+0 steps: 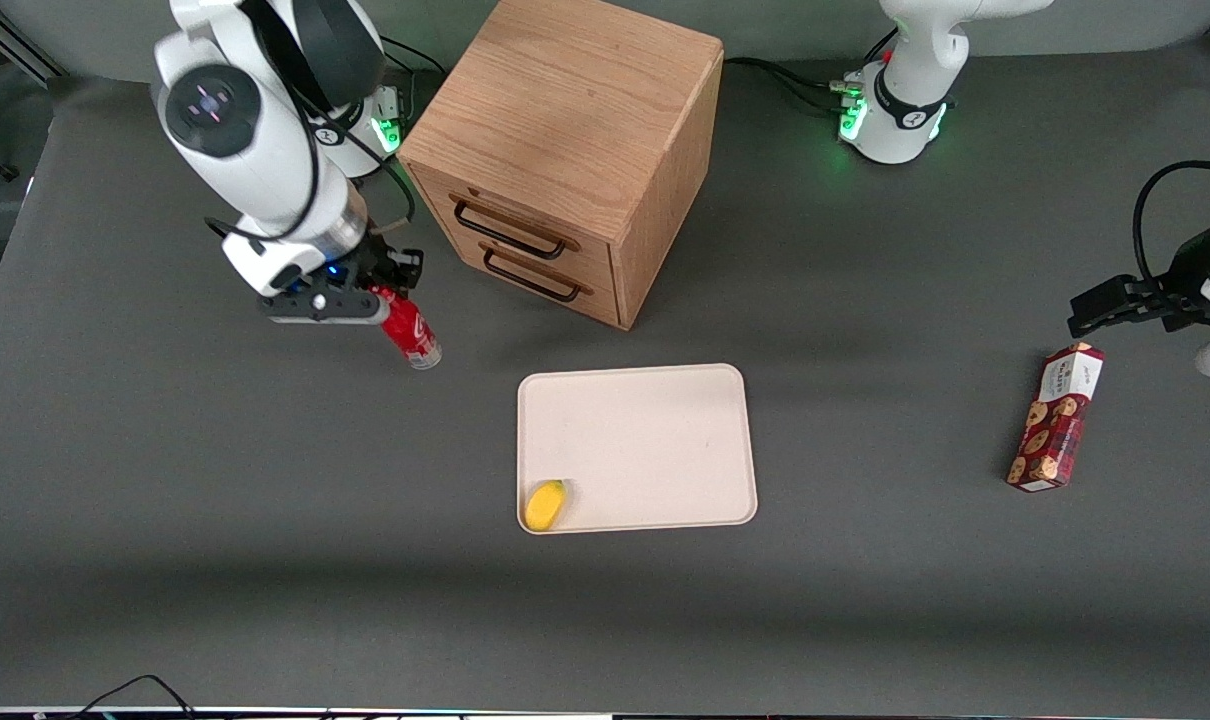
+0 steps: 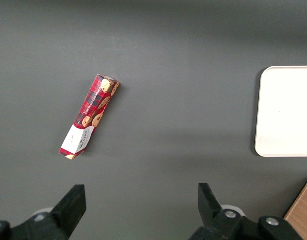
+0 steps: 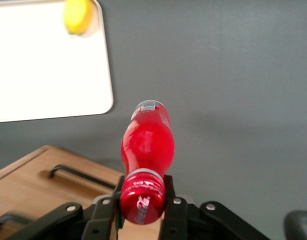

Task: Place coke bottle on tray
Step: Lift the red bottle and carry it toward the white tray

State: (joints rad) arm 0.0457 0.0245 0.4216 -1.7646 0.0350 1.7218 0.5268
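Note:
My right gripper [image 1: 381, 296] is shut on the red cap of the coke bottle [image 1: 409, 331], a small red bottle with white lettering and a clear base. The bottle hangs tilted from the gripper, its base well above the dark table, close to the front of the wooden drawer cabinet [image 1: 565, 150]. In the right wrist view the fingers [image 3: 169, 200] clamp the bottle [image 3: 146, 145] at the cap. The cream-beige tray [image 1: 655, 440] lies flat, nearer the front camera than the cabinet and apart from the bottle; it also shows in the right wrist view [image 3: 48, 70].
A small yellow object [image 1: 545, 504] lies in the tray's near corner, seen also in the right wrist view [image 3: 78, 16]. A red-and-white cookie box [image 1: 1057, 417] lies toward the parked arm's end of the table. The cabinet has two drawers with dark handles [image 1: 510, 236].

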